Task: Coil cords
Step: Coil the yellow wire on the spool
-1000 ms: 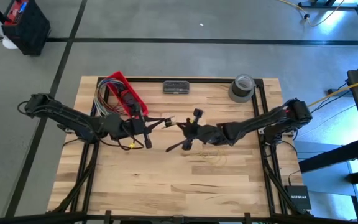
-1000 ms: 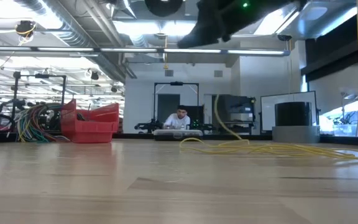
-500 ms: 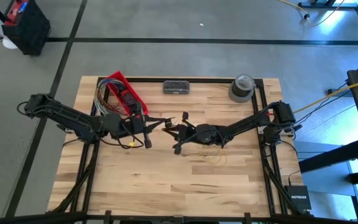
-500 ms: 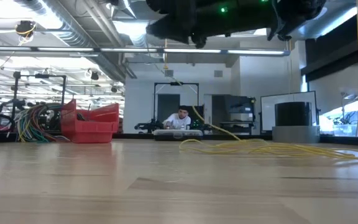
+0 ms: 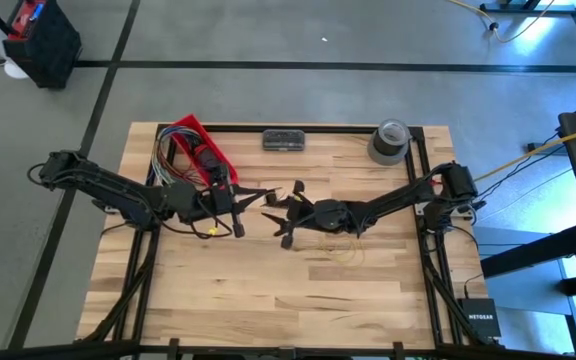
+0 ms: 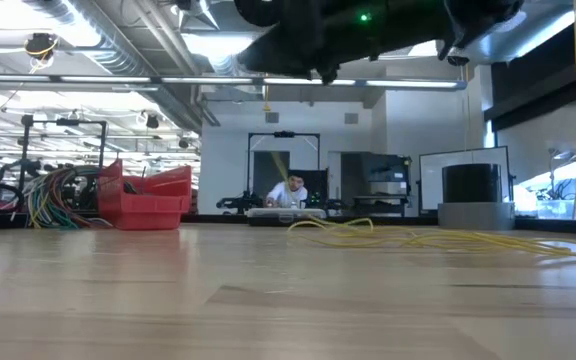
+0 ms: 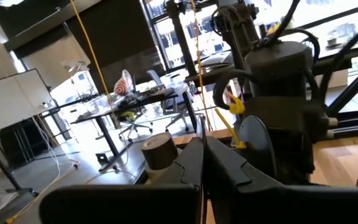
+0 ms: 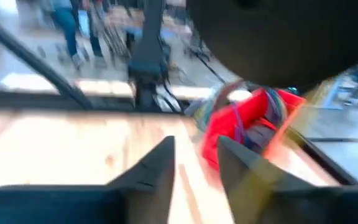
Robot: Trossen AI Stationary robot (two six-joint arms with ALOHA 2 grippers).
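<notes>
— As I watched from beside the table, what had just changed, going left to right?

— On the left, nothing: the left gripper (image 5: 251, 193) stayed above the middle of the table (image 5: 268, 290), just right of the red bin (image 5: 200, 146) with its multicoloured wires (image 5: 165, 160), its fingers (image 7: 197, 163) clenched together, seemingly on a thin cord. To its right, the right gripper (image 5: 283, 215) had swung in to meet it, and its fingers (image 8: 160, 163) had just sprung apart, grasping nothing.

— What did that mean for the coiling?

— My guess was that the right arm had let its strand go, perhaps to re-grip.

— And the cords?

— Very thin and pale yellow, the cords (image 6: 368, 237) lay limp on the wood right of centre, under the right arm, in loose, untidy loops rather than a neat coil. From above, they were faint against the grain (image 5: 343, 250).
</notes>
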